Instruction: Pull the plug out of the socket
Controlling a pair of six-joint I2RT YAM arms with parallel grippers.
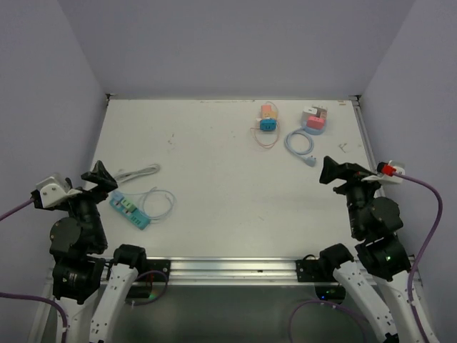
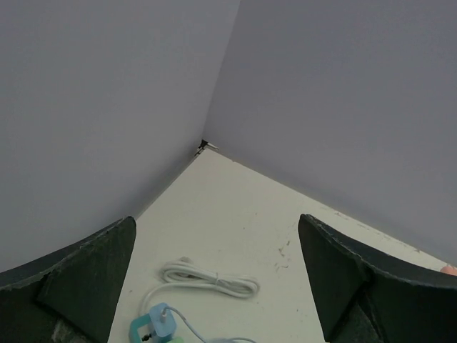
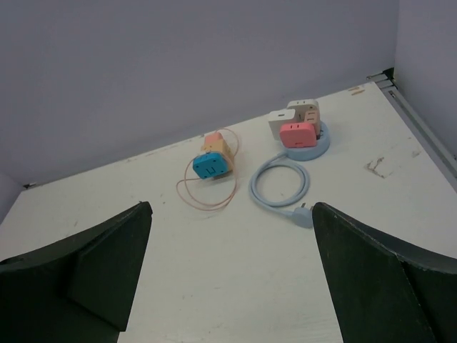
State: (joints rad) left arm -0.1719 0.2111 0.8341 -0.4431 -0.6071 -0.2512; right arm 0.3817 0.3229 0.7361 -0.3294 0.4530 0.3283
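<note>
A teal power strip (image 1: 129, 210) lies at the near left, with a pale blue plug (image 2: 163, 319) seated in its end and a thin pale cable (image 1: 160, 201) looping off it. In the left wrist view only the strip's end (image 2: 138, 331) shows, at the bottom edge. My left gripper (image 1: 102, 179) hovers open just left of the strip and holds nothing (image 2: 216, 219). My right gripper (image 1: 330, 171) is open at the right side, also holding nothing (image 3: 232, 207). Further back are an orange and blue socket cube (image 3: 213, 159) and a pink and white socket block (image 3: 298, 128).
A coiled white cable (image 2: 209, 279) lies just behind the strip. The pink block sits on a blue base whose thick blue cord (image 3: 279, 183) ends in a loose plug (image 3: 303, 214). A thin orange wire (image 3: 207, 194) loops by the cube. Grey walls enclose the table (image 1: 214, 179).
</note>
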